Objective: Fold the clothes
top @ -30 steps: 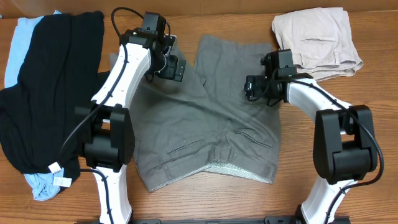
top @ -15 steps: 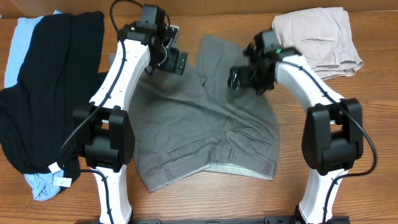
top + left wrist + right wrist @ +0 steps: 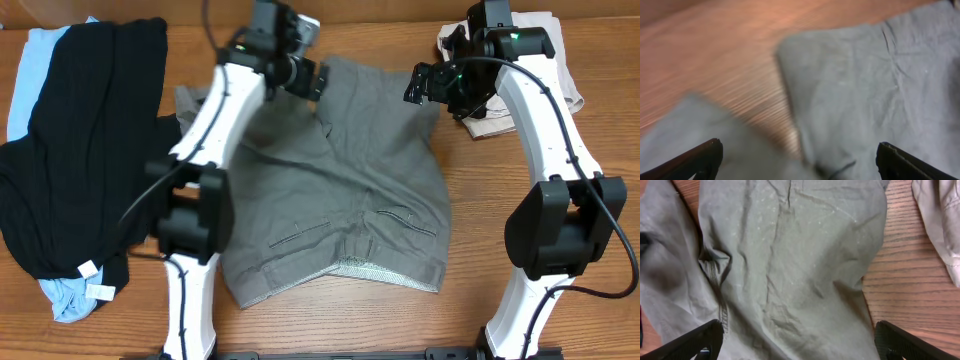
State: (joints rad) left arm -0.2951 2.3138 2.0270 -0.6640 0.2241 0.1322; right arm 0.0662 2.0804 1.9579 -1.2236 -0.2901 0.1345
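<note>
Your grey-olive shorts lie flat mid-tabletop; left fingers and right fingers gape empty over their far edge. Only the overhead shows the black garment; the left wrist view blurs, probably a hem

**Clothes: shorts spread out, the rest in side piles**

Grey-olive shorts lie flat mid-table and wrinkled. The waistband is at the near edge with pale lining showing, pockets face up, and the legs point to the far side with bare wood between the hems. Black garment sprawls at left over the light-blue garment, which peeks out at both ends. Beige shorts sit bunched far right, near the grey-olive leg.
</note>
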